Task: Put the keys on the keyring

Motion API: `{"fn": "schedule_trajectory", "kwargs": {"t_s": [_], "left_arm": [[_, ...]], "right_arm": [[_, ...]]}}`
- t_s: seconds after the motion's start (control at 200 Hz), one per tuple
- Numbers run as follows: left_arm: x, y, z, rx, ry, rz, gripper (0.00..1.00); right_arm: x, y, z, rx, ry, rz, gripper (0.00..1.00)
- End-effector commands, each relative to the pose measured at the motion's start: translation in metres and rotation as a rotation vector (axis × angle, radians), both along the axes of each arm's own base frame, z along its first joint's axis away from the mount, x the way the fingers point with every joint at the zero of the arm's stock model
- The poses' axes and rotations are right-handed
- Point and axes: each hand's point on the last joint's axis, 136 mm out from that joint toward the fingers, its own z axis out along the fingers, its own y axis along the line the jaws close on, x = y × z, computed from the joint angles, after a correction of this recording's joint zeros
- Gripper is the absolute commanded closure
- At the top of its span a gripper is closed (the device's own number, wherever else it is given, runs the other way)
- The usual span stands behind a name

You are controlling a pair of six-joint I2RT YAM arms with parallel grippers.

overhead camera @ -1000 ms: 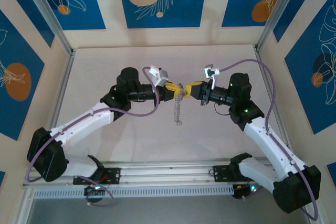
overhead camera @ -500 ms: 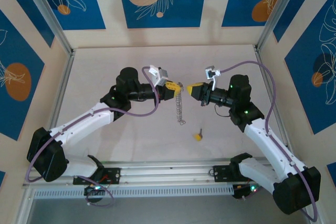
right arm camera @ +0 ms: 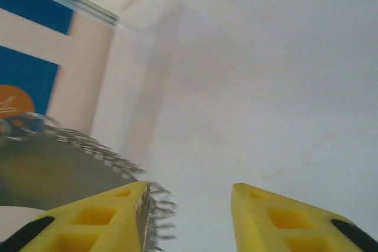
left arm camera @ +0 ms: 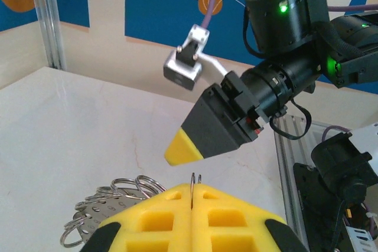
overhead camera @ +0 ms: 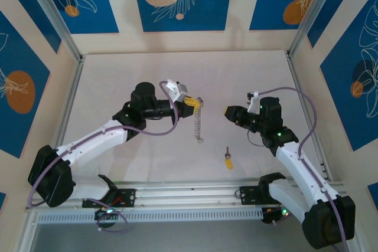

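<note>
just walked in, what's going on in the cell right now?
The left gripper is shut on a silver metal keyring, held up over the pale table with small wire rings around its edge. The right gripper faces it, open and empty. The tiny yellow-headed key lies on the table nearer the arm bases, apart from both grippers, so it is not yet on the ring.

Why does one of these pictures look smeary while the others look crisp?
Right wrist view: the keyring at the left is smeared and out of focus. Left wrist view: the right gripper is crisp. Top external view: even light, the key small but clear.
</note>
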Motion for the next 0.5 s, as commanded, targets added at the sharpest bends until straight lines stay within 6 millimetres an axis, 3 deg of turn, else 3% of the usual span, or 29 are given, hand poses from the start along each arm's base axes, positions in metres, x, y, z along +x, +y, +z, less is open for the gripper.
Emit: {"fn": "schedule_trajectory", "kwargs": {"t_s": [0.0, 0.145, 0.235, 0.345, 0.495], "left_arm": [[-0.008, 0.002, 0.020, -0.053, -0.072, -0.006, 1.00], [-0.012, 0.004, 0.014, -0.044, -0.074, -0.010, 1.00], [-0.015, 0.006, 0.011, -0.041, -0.076, -0.014, 1.00], [-0.020, 0.008, 0.008, -0.048, -0.071, -0.030, 1.00], [-0.024, 0.009, 0.008, -0.070, -0.055, -0.043, 1.00]], "right_arm": [[-0.034, -0.016, -0.049, -0.046, 0.268, -0.102, 0.55], [-0.071, -0.021, -0.079, -0.157, 0.421, -0.114, 0.54], [-0.083, -0.021, -0.086, -0.181, 0.460, -0.115, 0.54], [-0.074, -0.005, -0.066, -0.119, 0.351, -0.069, 0.53], [-0.046, 0.015, -0.018, -0.055, 0.141, 0.012, 0.53]]}}
